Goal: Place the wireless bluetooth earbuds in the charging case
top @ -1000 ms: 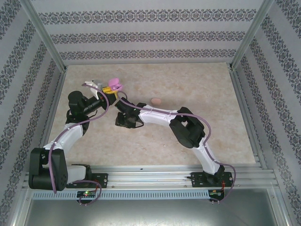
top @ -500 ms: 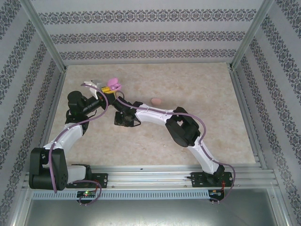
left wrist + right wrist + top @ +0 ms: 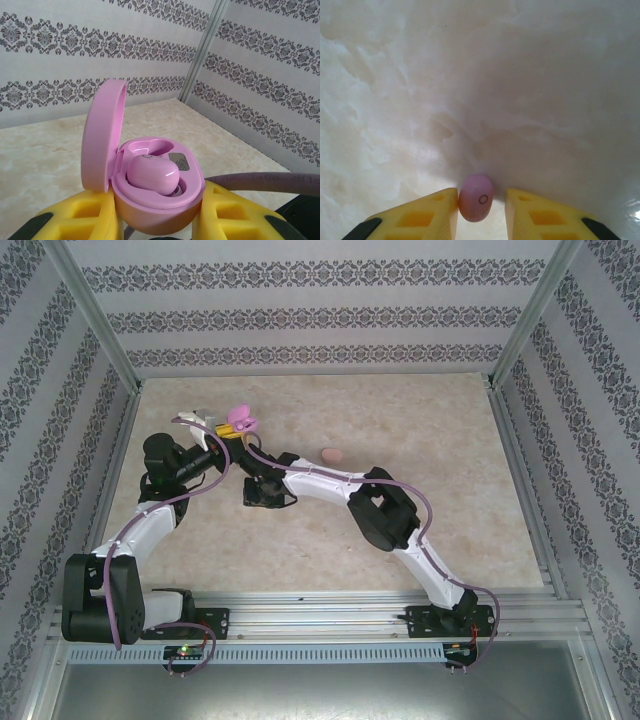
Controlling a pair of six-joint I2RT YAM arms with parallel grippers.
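My left gripper (image 3: 159, 222) is shut on the base of an open purple-pink charging case (image 3: 165, 202), held upright above the table's far left with its lid (image 3: 102, 135) standing up. One matching earbud (image 3: 150, 175) sits in the near socket, and the far socket (image 3: 150, 148) is empty. From above, the case (image 3: 243, 421) shows at the tip of the left arm. My right gripper (image 3: 481, 201) is low over the table, open, with a second purple-pink earbud (image 3: 476, 197) between its yellow fingers (image 3: 427, 215). The bud touches the left finger, and a gap separates it from the right one.
A pale pink oval case (image 3: 331, 454) lies closed on the marble-patterned table (image 3: 440, 440), right of both grippers. The right arm's forearm (image 3: 330, 480) stretches across the table's middle. Patterned walls and metal rails enclose the table.
The right arm's elbow has swung a little to the left and its gripper has shifted slightly left near the table. The left arm and case have stayed still.
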